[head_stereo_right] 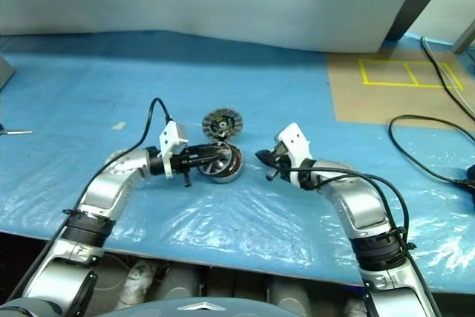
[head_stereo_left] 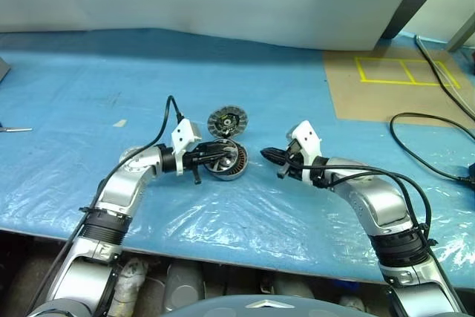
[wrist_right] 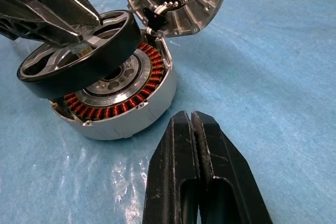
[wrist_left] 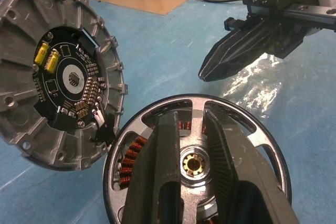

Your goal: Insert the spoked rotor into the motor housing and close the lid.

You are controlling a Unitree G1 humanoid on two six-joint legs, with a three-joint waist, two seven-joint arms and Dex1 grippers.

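The black-rimmed spoked rotor hangs tilted over the silver motor housing, whose orange-copper windings show. The left gripper fingers pinch a rotor spoke. The ribbed grey lid stands open just beside the housing on the blue surface. The right gripper fingers are closed, holding nothing.

Both head views look down from afar over the blue table, while both wrist views closely share the motor housing.

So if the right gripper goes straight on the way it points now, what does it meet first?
Probably the housing, on the side wall facing the shut right gripper. The rotor, tilted over it in the left gripper, sits higher; depth is hard to judge.
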